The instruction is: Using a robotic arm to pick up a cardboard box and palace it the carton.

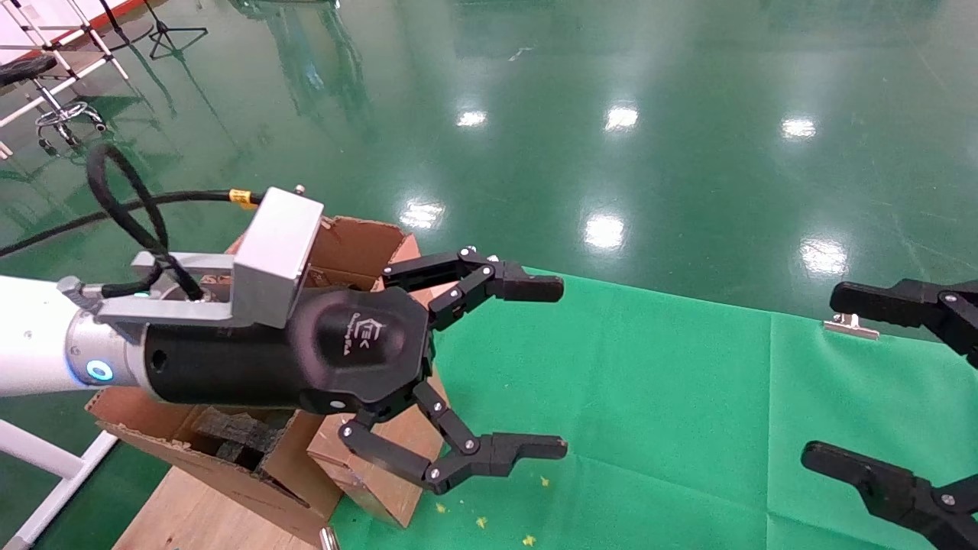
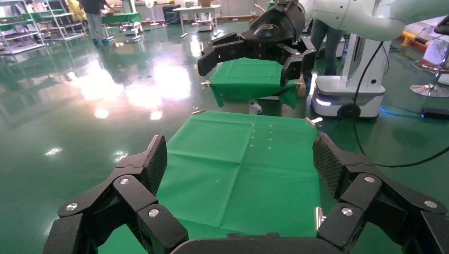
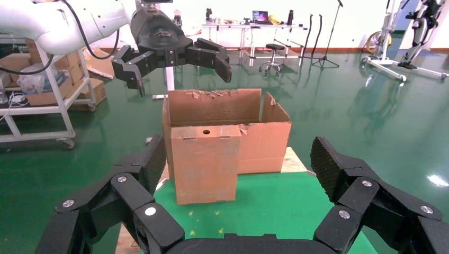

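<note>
The reddish-brown cardboard box (image 1: 374, 477) stands upright at the left edge of the green-clothed table (image 1: 688, 397), against the carton; the right wrist view shows its face and round hole (image 3: 205, 164). The large light-brown carton (image 1: 351, 241) stands behind it with flaps up and black foam (image 1: 237, 435) inside; it also shows in the right wrist view (image 3: 259, 132). My left gripper (image 1: 560, 368) on the white arm hovers open and empty above the box, fingers pointing over the table. My right gripper (image 1: 821, 374) is open and empty at the table's right side, facing the box (image 3: 237, 169).
The carton rests on a wooden board (image 1: 199, 512) off the table's left edge. A metal clip (image 1: 850, 327) holds the cloth at the far right edge. A white frame (image 1: 46, 473) stands at lower left. Glossy green floor surrounds the table.
</note>
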`<action>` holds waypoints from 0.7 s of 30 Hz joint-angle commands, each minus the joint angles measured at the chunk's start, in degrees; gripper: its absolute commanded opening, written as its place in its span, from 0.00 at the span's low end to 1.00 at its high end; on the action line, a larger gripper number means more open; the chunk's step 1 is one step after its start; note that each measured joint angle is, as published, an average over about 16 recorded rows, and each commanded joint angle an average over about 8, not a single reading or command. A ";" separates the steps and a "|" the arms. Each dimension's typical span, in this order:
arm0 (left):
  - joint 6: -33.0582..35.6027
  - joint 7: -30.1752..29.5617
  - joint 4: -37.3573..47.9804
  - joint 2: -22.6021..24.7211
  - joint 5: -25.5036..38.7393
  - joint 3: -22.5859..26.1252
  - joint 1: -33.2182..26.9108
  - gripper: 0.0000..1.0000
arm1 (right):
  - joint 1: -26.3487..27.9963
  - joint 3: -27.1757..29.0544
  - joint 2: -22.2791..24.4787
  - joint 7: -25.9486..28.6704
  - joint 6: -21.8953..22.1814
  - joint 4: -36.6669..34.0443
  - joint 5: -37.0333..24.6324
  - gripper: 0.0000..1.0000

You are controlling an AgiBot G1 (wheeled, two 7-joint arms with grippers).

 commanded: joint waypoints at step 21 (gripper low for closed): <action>-1.70 -2.56 -2.00 -2.21 6.65 2.04 -1.67 1.00 | 0.00 0.00 0.00 0.00 0.00 0.00 0.00 0.00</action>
